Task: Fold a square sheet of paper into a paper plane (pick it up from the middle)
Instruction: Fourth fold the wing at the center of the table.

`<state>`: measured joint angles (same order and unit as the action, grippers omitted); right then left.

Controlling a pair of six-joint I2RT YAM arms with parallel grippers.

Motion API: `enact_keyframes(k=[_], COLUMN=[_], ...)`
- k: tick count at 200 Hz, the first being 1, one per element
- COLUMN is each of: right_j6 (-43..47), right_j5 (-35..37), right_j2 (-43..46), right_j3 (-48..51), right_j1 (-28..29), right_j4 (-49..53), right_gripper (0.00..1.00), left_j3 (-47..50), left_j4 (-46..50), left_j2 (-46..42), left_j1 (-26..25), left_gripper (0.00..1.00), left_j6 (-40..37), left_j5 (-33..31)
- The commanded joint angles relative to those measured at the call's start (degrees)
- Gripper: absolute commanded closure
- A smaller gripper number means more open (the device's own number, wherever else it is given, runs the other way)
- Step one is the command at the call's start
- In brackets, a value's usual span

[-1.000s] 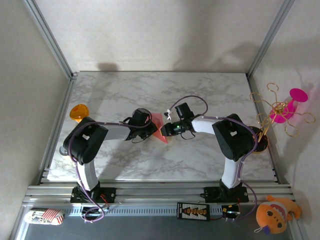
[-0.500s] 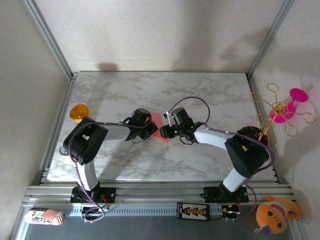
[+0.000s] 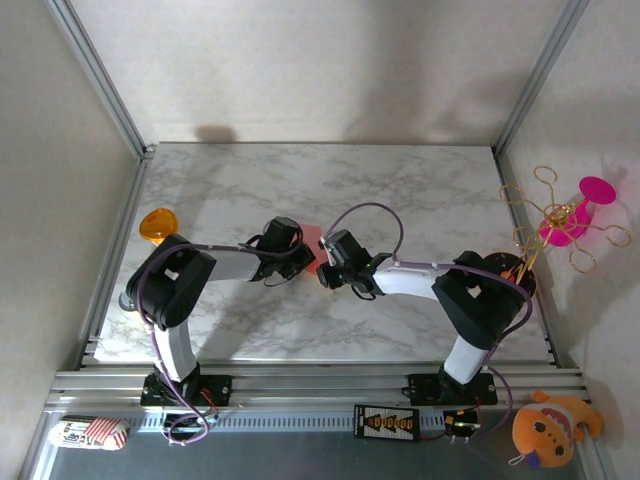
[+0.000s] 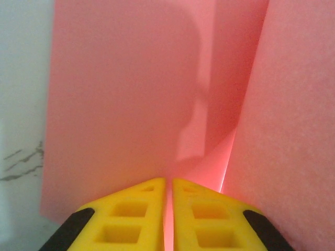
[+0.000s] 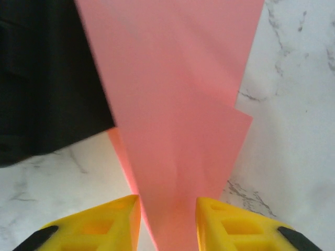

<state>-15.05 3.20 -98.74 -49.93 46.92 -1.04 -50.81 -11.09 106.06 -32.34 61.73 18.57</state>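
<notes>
The square sheet of paper (image 3: 313,243) is salmon-pink and folded into a narrow creased shape, held just above the marble table (image 3: 240,190) near its middle. My left gripper (image 3: 301,253) meets it from the left. In the left wrist view the paper (image 4: 120,94) runs into the thin slit of that gripper (image 4: 169,180), which is shut on it. My right gripper (image 3: 322,270) comes in from the right. In the right wrist view the paper's tapered end (image 5: 178,104) lies between the parted yellow fingers (image 5: 225,225) of the open gripper (image 5: 167,201).
An orange round disc (image 3: 157,225) sits at the table's left edge. A magenta flower-like toy on gold wire (image 3: 570,220) stands off the right edge. The left gripper's black body (image 5: 42,78) is close beside the paper. An orange plush (image 3: 545,428) lies by the front rail.
The right arm has stretched leftward, bringing its gripper onto the paper's near end. The left gripper has stayed shut on the paper in the same place.
</notes>
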Motion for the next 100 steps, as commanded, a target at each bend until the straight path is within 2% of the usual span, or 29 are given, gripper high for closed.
enact_keyframes(k=[1, 49, 100], right_j6=[0.95, 1.28, 1.47], right_j5=[1.82, 1.50, 2.49], right_j2=[-1.27, -2.07, -1.06], right_j3=[-1.47, -1.75, -2.05], right_j1=[0.72, 0.70, 0.67], right_j4=[0.79, 0.34, 1.08], right_gripper=[0.69, 0.77, 0.77], left_j3=[1.14, 1.15, 1.15], left_j4=[2.56, 2.74, 2.92], left_j2=[-1.29, -1.38, -1.30], left_j1=[-0.45, -0.45, -0.45], left_gripper=[0.88, 0.88, 0.88], left_j6=[0.48, 0.49, 0.49], left_j5=[-1.68, -1.80, -1.88])
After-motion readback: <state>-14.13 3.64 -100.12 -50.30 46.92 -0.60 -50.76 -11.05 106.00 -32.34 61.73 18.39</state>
